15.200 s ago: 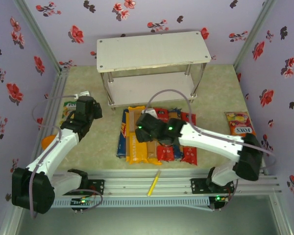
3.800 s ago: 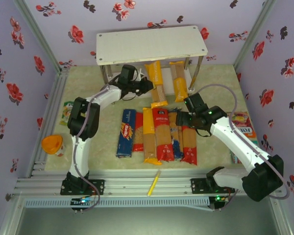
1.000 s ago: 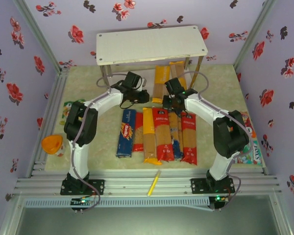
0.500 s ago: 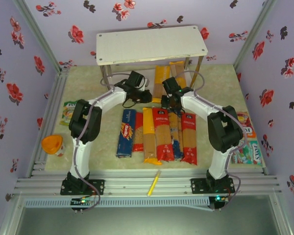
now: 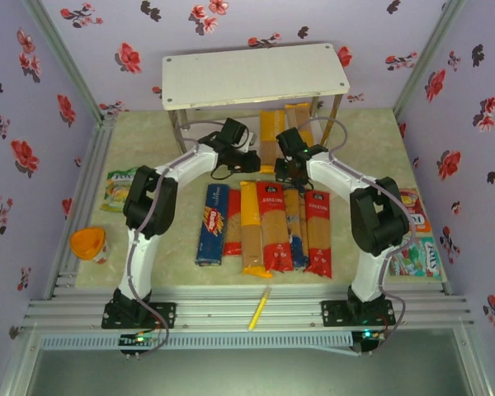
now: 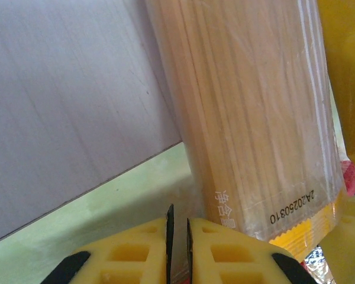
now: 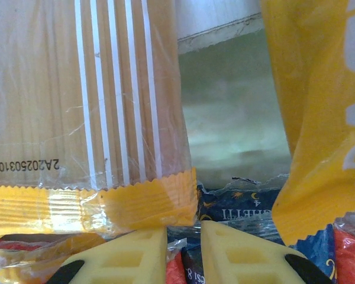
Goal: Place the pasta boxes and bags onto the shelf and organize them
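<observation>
Both arms extend to the front of the white shelf (image 5: 256, 78), where 2 spaghetti bags with yellow-orange ends, the left bag (image 5: 269, 132) beside the right bag (image 5: 299, 124), lie lengthwise under its top tier. In the left wrist view, 1 bag crosses the front edge of the shelf's lower board, its crimped end out over the table (image 5: 371, 157). The left gripper (image 5: 246, 157) sits just left of the bags' near ends, jaws drawn to a thin slit. The right gripper (image 5: 286, 169) sits at those ends, jaws narrowly parted and holding nothing, above the end of a dark-blue bag (image 7: 242, 210). In front of the shelf, the dark-blue box (image 5: 214, 223), the wider red bag (image 5: 272, 224) and further packs lie in 1 row.
</observation>
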Controlling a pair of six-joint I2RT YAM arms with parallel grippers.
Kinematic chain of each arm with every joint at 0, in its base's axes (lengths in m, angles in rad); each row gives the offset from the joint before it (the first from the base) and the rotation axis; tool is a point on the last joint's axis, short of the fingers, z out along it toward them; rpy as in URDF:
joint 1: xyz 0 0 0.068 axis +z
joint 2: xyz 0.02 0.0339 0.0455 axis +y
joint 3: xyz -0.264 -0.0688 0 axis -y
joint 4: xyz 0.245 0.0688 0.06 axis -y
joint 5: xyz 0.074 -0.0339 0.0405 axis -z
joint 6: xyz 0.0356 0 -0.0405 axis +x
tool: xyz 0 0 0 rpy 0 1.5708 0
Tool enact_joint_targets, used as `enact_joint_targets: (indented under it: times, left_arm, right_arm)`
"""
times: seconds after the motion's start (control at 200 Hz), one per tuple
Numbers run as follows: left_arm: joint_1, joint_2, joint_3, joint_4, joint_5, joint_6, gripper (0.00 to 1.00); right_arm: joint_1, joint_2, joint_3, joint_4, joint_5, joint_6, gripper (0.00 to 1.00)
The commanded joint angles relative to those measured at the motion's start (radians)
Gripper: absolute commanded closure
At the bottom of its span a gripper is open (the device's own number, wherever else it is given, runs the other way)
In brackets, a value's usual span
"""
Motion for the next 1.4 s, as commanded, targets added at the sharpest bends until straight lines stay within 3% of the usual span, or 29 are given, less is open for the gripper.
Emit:
enact_joint_targets:
  times: [0.0,0.295,0.445,0.64,0.865,1.095,1.395]
  left_arm:
    - [-0.012,0.035,0.048,-0.012,0.030,-0.009,0.84]
    - [-0.009,0.049,0.086,-0.021,0.031,-0.012,0.83]
    - [0.002,0.008,0.054,-0.027,0.008,0.000,0.75]
    - [0.021,-0.183,-0.113,-0.012,-0.121,0.043,0.66]
    - [0.028,-0.446,-0.373,-0.038,-0.151,0.043,0.61]
    - [-0.023,-0.629,-0.658,0.001,-0.046,-0.058,0.55]
    - [-0.076,-0.633,-0.778,0.093,0.077,-0.127,0.51]
  right_arm:
    - [-0.011,-0.007,0.028,-0.015,0.031,-0.009,0.75]
    - [-0.020,-0.004,0.039,-0.007,0.025,-0.010,0.73]
    - [-0.021,-0.023,0.046,-0.021,0.019,-0.028,0.69]
    - [-0.021,-0.138,-0.007,-0.031,0.001,-0.070,0.47]
    - [-0.020,-0.331,-0.150,-0.030,-0.044,-0.080,0.39]
    - [-0.006,-0.482,-0.287,-0.039,-0.085,-0.061,0.34]
    - [0.035,-0.522,-0.307,-0.072,-0.064,-0.038,0.32]
